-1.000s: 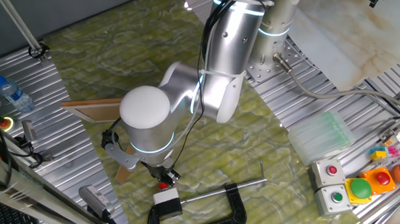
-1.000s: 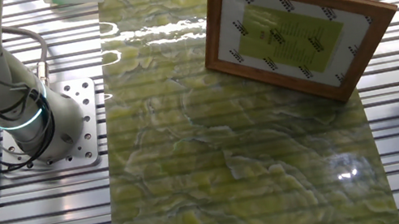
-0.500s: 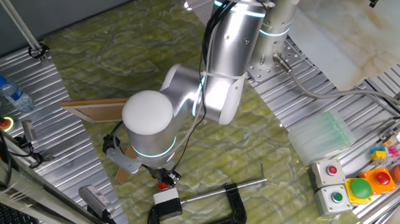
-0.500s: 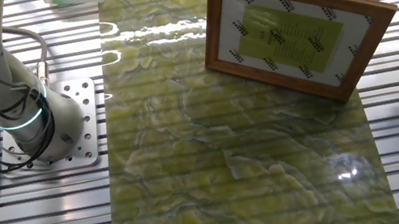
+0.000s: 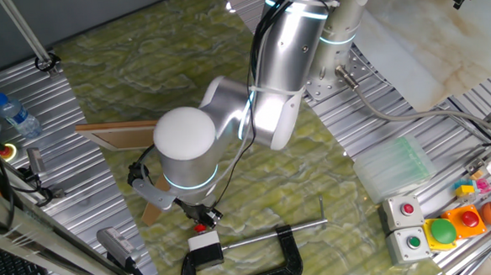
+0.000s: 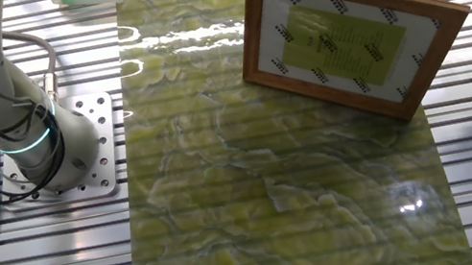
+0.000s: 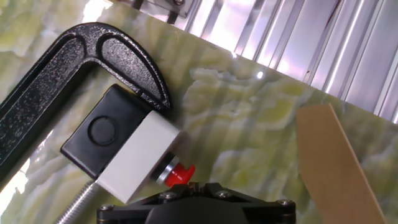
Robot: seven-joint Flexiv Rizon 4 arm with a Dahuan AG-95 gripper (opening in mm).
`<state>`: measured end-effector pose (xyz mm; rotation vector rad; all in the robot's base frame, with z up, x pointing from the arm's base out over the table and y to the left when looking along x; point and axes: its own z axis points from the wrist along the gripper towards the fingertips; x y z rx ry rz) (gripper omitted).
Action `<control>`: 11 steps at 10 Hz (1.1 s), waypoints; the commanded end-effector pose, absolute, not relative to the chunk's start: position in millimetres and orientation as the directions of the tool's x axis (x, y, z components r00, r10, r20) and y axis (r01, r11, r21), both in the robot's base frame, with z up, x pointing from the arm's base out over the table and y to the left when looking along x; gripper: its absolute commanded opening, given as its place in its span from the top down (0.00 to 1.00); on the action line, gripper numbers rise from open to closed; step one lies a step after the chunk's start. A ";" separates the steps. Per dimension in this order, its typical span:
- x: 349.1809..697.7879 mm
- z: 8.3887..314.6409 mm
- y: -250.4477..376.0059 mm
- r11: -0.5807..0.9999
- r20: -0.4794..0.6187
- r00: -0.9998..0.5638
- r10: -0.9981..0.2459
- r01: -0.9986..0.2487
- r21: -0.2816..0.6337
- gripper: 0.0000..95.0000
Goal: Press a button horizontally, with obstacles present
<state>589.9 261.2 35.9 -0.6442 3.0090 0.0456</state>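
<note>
Water bottle [image 5: 14,115] at the far left on the ribbed metal; next, wooden board [image 5: 119,134] on edge on the green marbled worktop [image 5: 141,67], with a narrower strip [image 5: 151,214] poking out below the arm

Arm [image 5: 228,121] bent low over the near part of the worktop, hand [image 5: 202,215] at its tip just above the small white box [image 5: 206,251]; fingers together

Box lying inside the mouth of the black clamp [image 5: 252,259], its black base [image 7: 102,130] against the clamp's curved frame [image 7: 93,56]; red button [image 7: 180,175] on the box's end, pointing sideways, touching or just short of the dark body of the hand [image 7: 199,202] at the bottom edge of the hand view

Tan board end [image 7: 336,162] to the right in the hand view, apart from the box

Far right, grey boxes with a red [image 5: 407,207] and a green button [image 5: 414,242]

Other fixed view: the arm's base [image 6: 33,139] and the framed front of the board [image 6: 350,34]
</note>
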 end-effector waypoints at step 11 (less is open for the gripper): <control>593.2 35.0 264.8 0.907 -0.066 -0.906 -0.418 -0.420 0.013 1.00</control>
